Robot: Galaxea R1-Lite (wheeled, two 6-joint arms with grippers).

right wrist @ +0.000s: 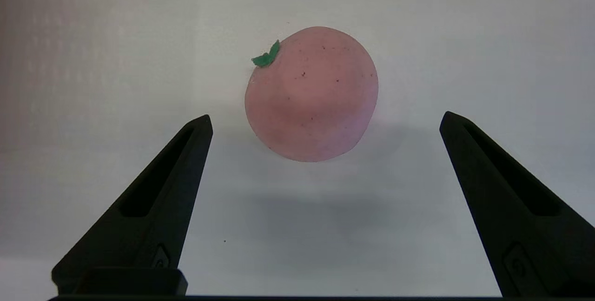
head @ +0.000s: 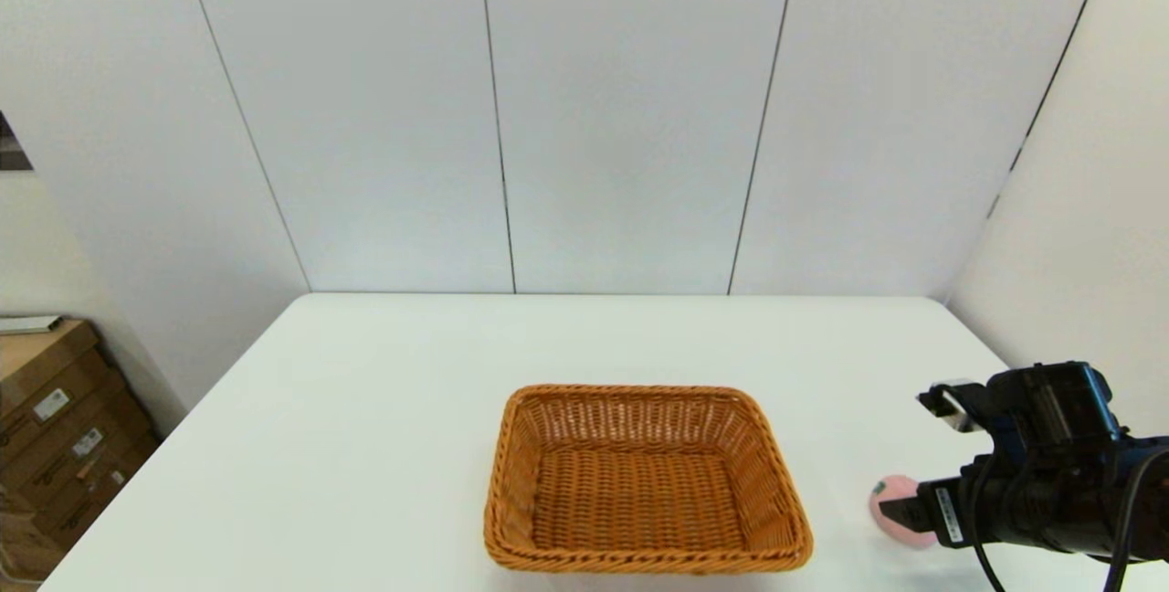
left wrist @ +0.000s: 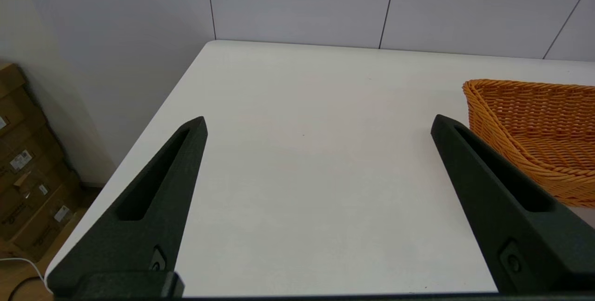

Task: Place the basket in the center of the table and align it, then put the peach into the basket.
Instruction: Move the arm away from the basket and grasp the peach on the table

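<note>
Peach (right wrist: pixel 311 94), half hidden behind the spread-open right claw (right wrist: pixel 325 120), lies ungripped.

The right tool (right wrist: pixel 325 120) has two long, matte black, wedge-shaped fingers (right wrist: pixel 153 199), each with a recessed slot and a small screw near its base. Behind it sit a black-and-blue wrist housing (head: pixel 1050 418), black cables and a white label; the left tool (left wrist: pixel 318 124) looks identical.

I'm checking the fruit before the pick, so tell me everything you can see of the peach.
The peach is a small, pale pink, rounded toy fruit with fine dark specks and a tiny green leaf mark near one end. It lies on the white table, to the right of the basket and apart from it. The right gripper is open just short of it, not touching.
</note>
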